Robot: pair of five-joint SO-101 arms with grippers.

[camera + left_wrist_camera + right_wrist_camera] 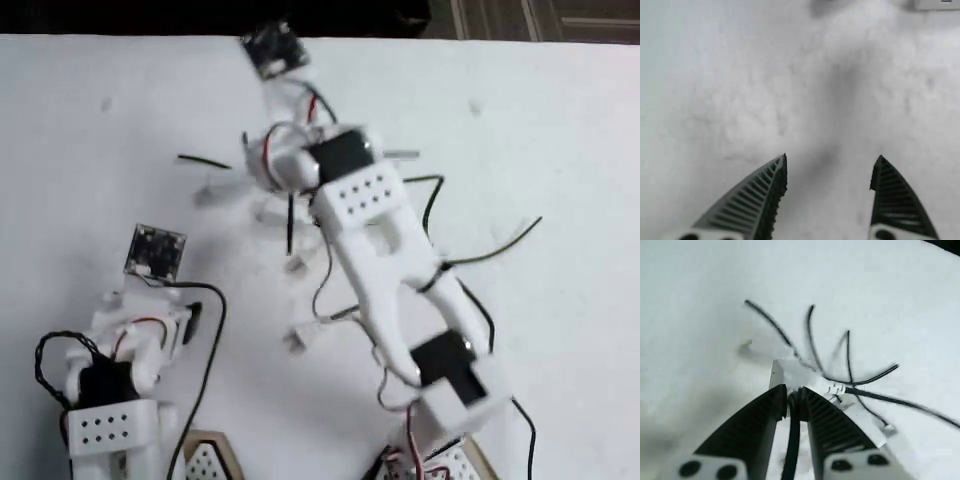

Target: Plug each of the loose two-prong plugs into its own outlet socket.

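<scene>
A thin black cord [791,440] lies beside a white ribbed plug [833,388] and a white plastic block [782,371] near the middle of the white table [90,130]. The right gripper [793,390] is clenched around that cord. The left gripper [832,157] hangs released above bare tabletop, well apart.

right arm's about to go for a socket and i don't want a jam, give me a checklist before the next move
1. Right gripper has a hold: ok, fingers shut on a black cord.
2. Prongs face a socket in the white block: cannot tell.
3. Left gripper out of the way: ok, open over bare table.
4. Loose cords clear of that block: not ok, several fan out beside it.
</scene>
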